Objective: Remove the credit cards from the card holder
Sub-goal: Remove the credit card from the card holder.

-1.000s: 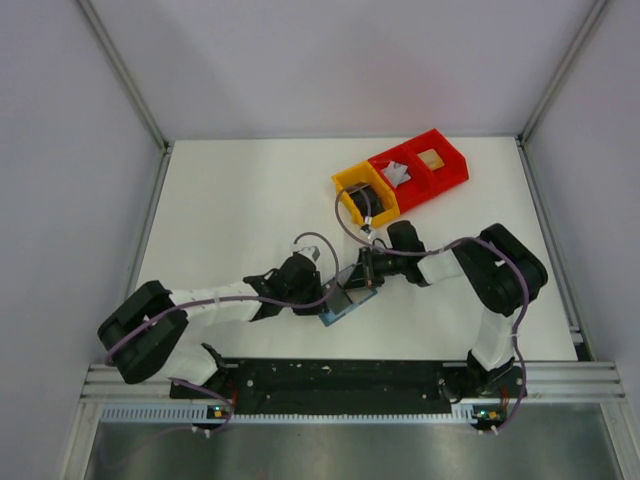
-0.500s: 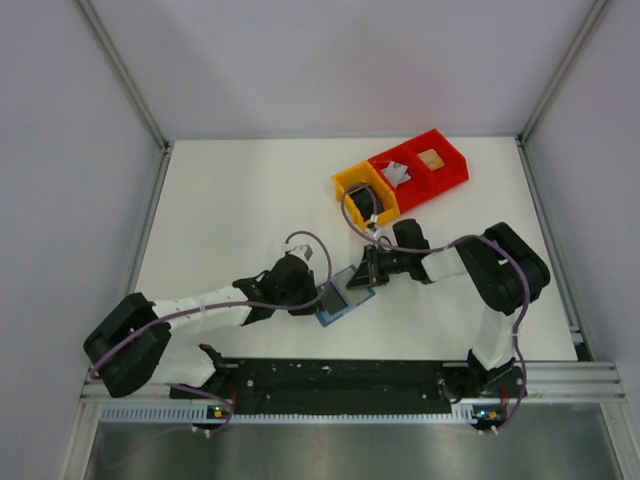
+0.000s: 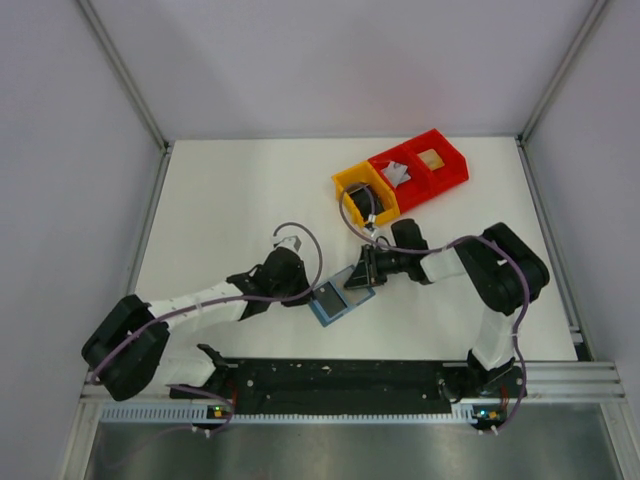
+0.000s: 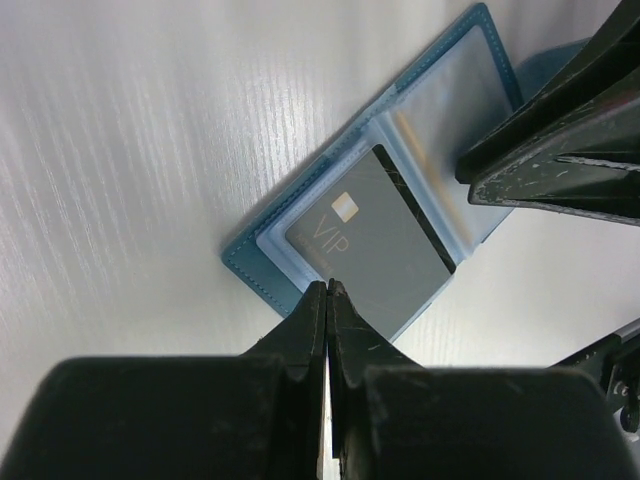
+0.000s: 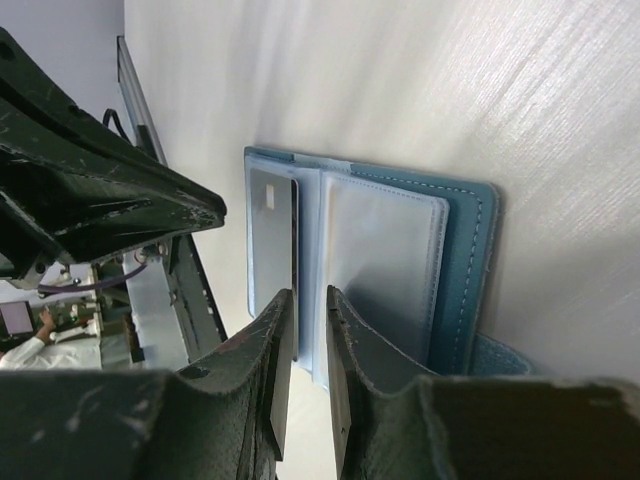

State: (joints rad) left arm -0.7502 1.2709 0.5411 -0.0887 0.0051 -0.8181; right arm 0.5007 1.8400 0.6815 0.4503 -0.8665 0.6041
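The teal-blue card holder [image 3: 330,306] lies open on the table between both arms. A dark grey card [image 4: 375,245] marked VIP lies on its near page, inside the holder's edge; it also shows in the right wrist view [image 5: 270,235]. My left gripper [image 3: 308,293] is shut, and its tip [image 4: 327,287] is at the card's near edge. My right gripper [image 3: 359,279] has its fingers a narrow gap apart, with the tips [image 5: 308,297] on the holder's middle fold [image 5: 310,230]. The holder's far page [image 4: 450,90] looks empty. Other cards lie in the bins.
A yellow bin [image 3: 352,178] and a red double bin [image 3: 452,172] stand at the back right. They hold a dark card [image 3: 360,203], a pale card [image 3: 398,172] and a tan card [image 3: 432,158]. Grey walls enclose the table.
My left arm has drawn back to the left with its gripper shut. The holder has slid slightly left and nearer. My right gripper has stayed on the holder.
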